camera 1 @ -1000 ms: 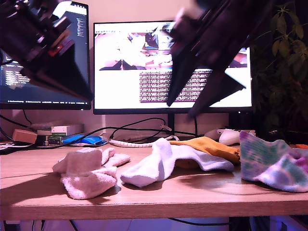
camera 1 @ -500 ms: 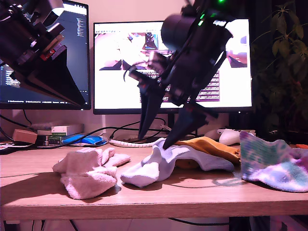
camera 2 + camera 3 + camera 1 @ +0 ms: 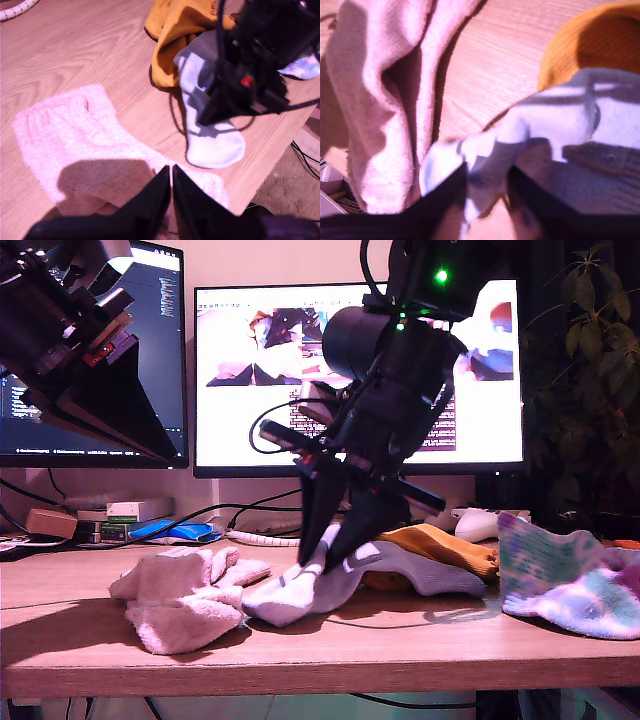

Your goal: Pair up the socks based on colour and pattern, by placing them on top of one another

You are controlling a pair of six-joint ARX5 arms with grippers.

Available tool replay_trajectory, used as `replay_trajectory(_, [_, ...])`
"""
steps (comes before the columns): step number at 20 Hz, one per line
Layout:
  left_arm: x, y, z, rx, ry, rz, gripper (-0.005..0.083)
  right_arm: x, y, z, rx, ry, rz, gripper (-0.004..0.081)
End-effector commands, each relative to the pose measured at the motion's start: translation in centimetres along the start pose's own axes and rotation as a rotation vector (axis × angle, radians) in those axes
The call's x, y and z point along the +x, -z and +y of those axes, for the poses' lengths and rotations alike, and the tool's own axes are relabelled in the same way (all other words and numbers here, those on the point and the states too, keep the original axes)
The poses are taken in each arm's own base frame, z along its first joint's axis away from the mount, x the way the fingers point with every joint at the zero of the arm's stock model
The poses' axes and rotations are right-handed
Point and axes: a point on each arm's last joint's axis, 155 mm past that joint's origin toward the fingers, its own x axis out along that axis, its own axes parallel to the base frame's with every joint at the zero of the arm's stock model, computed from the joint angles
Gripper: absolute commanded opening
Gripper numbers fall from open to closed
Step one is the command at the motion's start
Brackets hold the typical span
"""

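Observation:
A white sock [image 3: 290,598] [image 3: 214,146] [image 3: 570,120] lies mid-table, partly over a mustard-yellow sock [image 3: 440,540] [image 3: 175,30] [image 3: 590,45]. My second gripper [image 3: 328,548] [image 3: 487,200] has come down on the white sock, and its fingers pinch a fold of the fabric. The fluffy pink socks [image 3: 180,605] [image 3: 75,145] [image 3: 385,100] lie bunched towards the exterior view's left. A tie-dye sock [image 3: 570,580] [image 3: 302,65] lies at the exterior view's right. My first gripper [image 3: 180,445] [image 3: 171,169] hangs shut and empty above the pink socks.
Two monitors [image 3: 250,370] stand along the back of the wooden table [image 3: 400,655]. Behind the socks lie a white game controller [image 3: 475,523], a coiled white cable [image 3: 270,537] [image 3: 15,9] and small boxes [image 3: 135,510]. A plant [image 3: 590,360] stands at the exterior view's right.
My second gripper has dropped from high over the table onto the white sock and shut on a fold, pressing it down. My first gripper has hardly moved.

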Motion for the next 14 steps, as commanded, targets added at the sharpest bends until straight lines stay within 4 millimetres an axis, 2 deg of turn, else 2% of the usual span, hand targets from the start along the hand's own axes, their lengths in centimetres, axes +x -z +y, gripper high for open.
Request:
replay_trajectory(1, [0.1, 1.1, -0.1, -0.010, 0.003, 0.019, -0.0023, -0.8, -0.5, 1.0, -0.039, -0.007, -0.003, -0.0013])
replay_trajectory(5, [0.1, 1.3, -0.2, -0.014, 0.005, 0.030, -0.0023, -4.4, -1.8, 2.2, -0.093, -0.013, -0.049, -0.0013])
replay_trajectory(9, [0.1, 1.3, -0.2, -0.014, 0.005, 0.030, -0.0023, -9.6, -4.0, 2.7, -0.118, -0.017, -0.171, -0.0013])
replay_trajectory(10, [0.1, 1.3, -0.2, -0.013, 0.005, 0.030, -0.0023, -10.9, -4.4, 2.2, -0.112, 0.001, -0.198, -0.0013])
replay_trajectory(12, [0.1, 1.3, -0.2, -0.013, 0.005, 0.030, -0.0023, -13.2, -4.9, 0.0, -0.094, 0.062, -0.232, -0.0013])
replay_trajectory(14, [0.1, 1.4, -0.2, -0.014, 0.005, 0.031, -0.0023, -15.1, -4.8, -3.0, -0.034, 0.115, -0.245, -0.0013])
